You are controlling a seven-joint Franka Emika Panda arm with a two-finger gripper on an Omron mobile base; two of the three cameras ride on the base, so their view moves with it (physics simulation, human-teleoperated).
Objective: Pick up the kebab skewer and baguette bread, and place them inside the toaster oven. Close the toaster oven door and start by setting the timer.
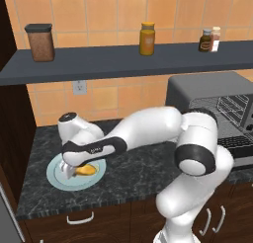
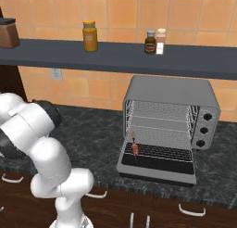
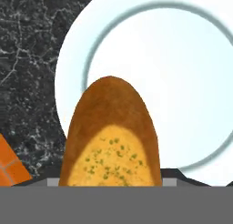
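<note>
one end effector [image 1: 70, 171] clamped on baguette bread [image 1: 85, 169] over plate [image 1: 59, 180]

The toaster oven [image 2: 170, 125] mouth is left open by the lowered toaster oven door [image 2: 156, 169]; its rack's left edge is occupied by the kebab skewer [image 2: 135, 148]. Headroom above the counter [image 1: 143, 170] is limited by the shelf [image 1: 123, 61].

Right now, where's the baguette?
The baguette bread is held just above the pale plate at the left end of the counter in the left base view, in the gripper, far left of the toaster oven.
</note>
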